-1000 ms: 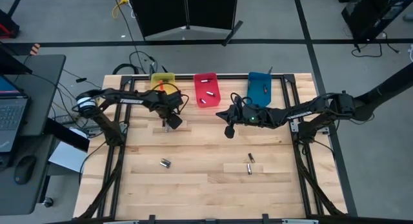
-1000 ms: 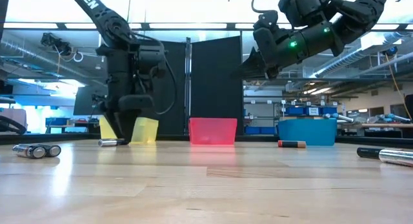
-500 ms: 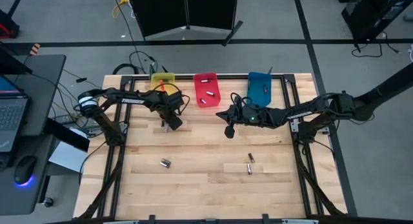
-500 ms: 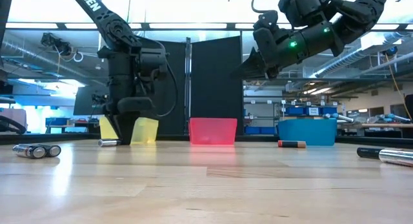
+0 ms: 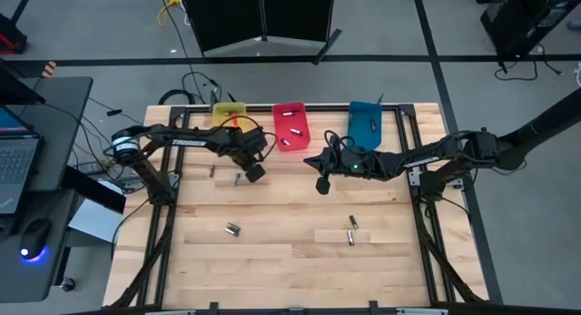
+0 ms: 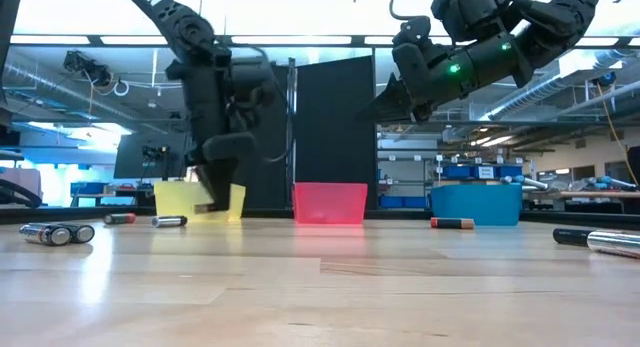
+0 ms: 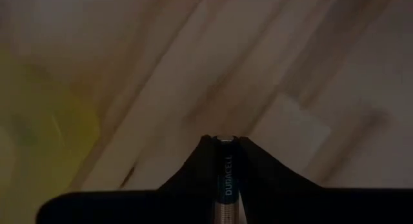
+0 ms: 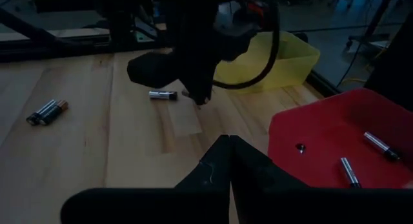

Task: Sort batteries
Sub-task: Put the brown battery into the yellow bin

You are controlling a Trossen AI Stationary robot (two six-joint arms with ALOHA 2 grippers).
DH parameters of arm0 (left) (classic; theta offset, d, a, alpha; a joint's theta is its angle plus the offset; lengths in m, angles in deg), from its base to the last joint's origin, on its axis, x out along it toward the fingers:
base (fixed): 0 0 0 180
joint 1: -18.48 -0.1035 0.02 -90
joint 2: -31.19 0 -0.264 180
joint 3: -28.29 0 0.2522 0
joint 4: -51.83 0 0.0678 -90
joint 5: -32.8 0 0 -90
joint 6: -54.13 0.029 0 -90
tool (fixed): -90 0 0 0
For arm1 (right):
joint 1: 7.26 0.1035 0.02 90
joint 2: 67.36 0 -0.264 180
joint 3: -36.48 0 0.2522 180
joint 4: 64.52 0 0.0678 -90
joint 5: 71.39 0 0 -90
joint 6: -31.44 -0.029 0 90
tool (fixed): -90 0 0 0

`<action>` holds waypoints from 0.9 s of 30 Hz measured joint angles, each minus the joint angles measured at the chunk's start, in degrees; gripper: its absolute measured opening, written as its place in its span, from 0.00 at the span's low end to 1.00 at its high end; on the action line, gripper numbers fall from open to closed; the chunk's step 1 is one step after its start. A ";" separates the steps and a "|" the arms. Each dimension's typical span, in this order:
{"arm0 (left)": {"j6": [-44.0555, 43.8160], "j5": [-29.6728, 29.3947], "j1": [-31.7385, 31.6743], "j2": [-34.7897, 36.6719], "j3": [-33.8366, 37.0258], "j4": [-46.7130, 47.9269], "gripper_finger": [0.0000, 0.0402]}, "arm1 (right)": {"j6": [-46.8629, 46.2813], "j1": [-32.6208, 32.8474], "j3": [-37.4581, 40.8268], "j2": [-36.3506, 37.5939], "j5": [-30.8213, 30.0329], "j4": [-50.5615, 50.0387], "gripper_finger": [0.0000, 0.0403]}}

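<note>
My left gripper (image 5: 254,171) hangs above the table in front of the yellow bin (image 5: 231,110), shut on a slim silvery battery (image 7: 226,182). Loose batteries lie on the wood: one (image 5: 238,178) just beside that gripper, another (image 5: 213,171) to its left, a pair (image 5: 233,229) nearer the front and two (image 5: 352,230) right of centre. The red bin (image 5: 290,124) holds several batteries. My right gripper (image 5: 322,185) is shut and holds nothing, up in the air in front of the red and blue bins. My left gripper pinches the battery between its two fingers. The battery lies along the fingers, and its end (image 7: 224,141) shows at their tips. The fingers point down at a slant, and the battery (image 8: 199,100) is lifted clear of the table.
The blue bin (image 5: 365,123) stands at the far right of the row of bins. A pale wooden patch (image 8: 184,124) lies in the board under the left gripper. The near half of the table (image 5: 290,270) is mostly bare wood.
My left gripper has shut on a battery, risen off the table and gone a little toward the right edge and the bins, tipping as it rose. The battery has come up clear of the wood. Two batteries it stood over now show on the table.
</note>
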 joint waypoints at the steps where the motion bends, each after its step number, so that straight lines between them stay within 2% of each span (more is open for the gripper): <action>1: 0.00 -0.03 0.16 0.04 -1.10 0.31 0.11 | 0.00 0.00 0.00 0.00 0.00 -0.02 0.03; 5: 0.60 -1.19 -0.26 0.07 -5.53 4.82 0.11 | -0.02 0.00 -0.02 0.00 0.00 -0.20 0.03; 9: 1.85 -1.70 -3.22 0.85 -9.11 8.42 0.11 | -0.02 0.12 -0.02 0.00 0.00 -0.49 0.03; 18: 6.26 -5.67 -14.67 6.29 -13.08 11.82 0.11 | 0.00 1.49 -0.02 0.00 0.00 -0.56 0.03; 22: 7.48 -4.79 -21.33 5.27 -13.18 11.67 0.11 | 0.00 1.98 -0.02 0.00 0.00 -0.57 0.03; 27: 9.02 -3.13 -25.66 1.28 -13.16 9.26 0.11 | -0.09 2.23 -0.02 0.00 0.00 -0.63 0.03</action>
